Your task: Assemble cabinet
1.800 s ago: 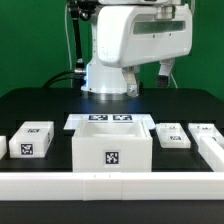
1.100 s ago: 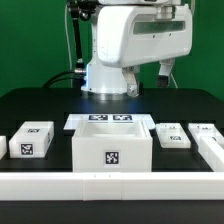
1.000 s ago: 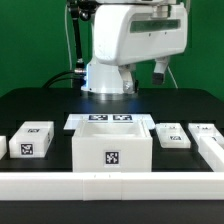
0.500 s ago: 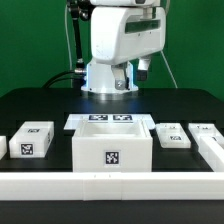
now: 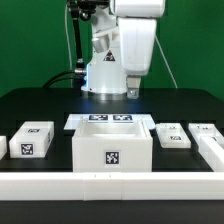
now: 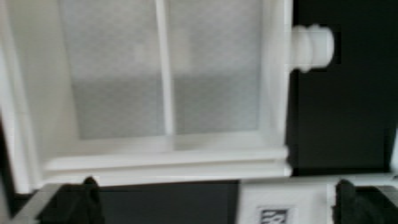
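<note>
The pincer [image 6: 214,204] is open. Its two dark fingers [image 6: 82,200] are far apart, with nothing between them. The cabinet [image 5: 112,156] stands on the black table [image 5: 40,105], below the pincer and a little ahead of it, open side up.

We think the job now is to go down and take hold of it. To do that well, we go straight down and keep the fingers wide until one wall sits between them. Then we squeeze softly. We keep clear of the round knob [image 6: 311,48] on its side and the small blocks [image 5: 30,140] near it.

The wrist view is blurry. It cuts off part of the cabinet and the finger ends. In the exterior view we can pick out the pincer's fingers just below the big white arm [image 5: 130,40].
</note>
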### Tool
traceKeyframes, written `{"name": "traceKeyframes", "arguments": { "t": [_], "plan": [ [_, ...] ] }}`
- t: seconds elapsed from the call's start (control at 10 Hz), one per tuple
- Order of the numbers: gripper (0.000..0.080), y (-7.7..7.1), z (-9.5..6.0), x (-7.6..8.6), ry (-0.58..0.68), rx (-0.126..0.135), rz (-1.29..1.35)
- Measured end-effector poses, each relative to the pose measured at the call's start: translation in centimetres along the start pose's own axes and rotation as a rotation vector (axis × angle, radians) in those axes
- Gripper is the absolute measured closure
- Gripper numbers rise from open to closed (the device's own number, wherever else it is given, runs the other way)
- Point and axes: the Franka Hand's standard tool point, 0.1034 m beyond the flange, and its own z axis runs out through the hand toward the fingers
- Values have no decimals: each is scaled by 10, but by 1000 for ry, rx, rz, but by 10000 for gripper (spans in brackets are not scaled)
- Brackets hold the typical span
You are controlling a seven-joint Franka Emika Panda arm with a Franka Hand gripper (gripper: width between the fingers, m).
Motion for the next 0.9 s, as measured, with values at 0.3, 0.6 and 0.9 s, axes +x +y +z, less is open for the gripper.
{"name": "traceKeyframes", "arguments": {
  "t": [0.3, 0.6, 0.9],
  "plan": [
    [150, -2, 2, -4, 1, 5, -96],
    [150, -8, 12, -1, 6, 23, 10],
    [150, -15, 26, -11, 9, 52, 49]
  ]
}}
